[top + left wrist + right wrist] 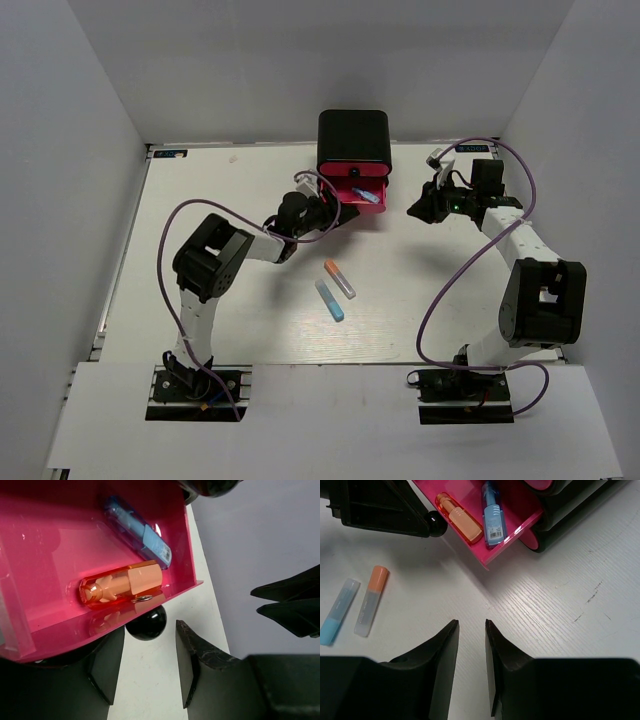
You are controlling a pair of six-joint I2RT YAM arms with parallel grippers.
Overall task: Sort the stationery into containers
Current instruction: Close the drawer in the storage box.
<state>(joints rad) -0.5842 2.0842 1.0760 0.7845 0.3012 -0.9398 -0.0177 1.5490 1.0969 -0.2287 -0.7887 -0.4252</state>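
Note:
The black case [353, 138] has one pink drawer [358, 196] pulled out. An orange marker [122, 585] and a blue marker [137, 530] lie in the drawer [30, 580]. My left gripper [150, 628] is open at the drawer's front, its jaws on either side of the black knob [146, 622], and a gap shows between the knob and the right finger [192, 655]. My right gripper [471, 623] hovers over bare table to the right of the drawer [515, 535], open a narrow way and holding nothing. An orange-capped marker [340, 278] and a light blue marker [329, 300] lie on the table.
White walls enclose the table on three sides. The case [580, 505] stands at the back centre. The two loose markers, the orange-capped marker [371, 600] and the light blue marker [339, 611], lie side by side between the arms, in front of the drawer.

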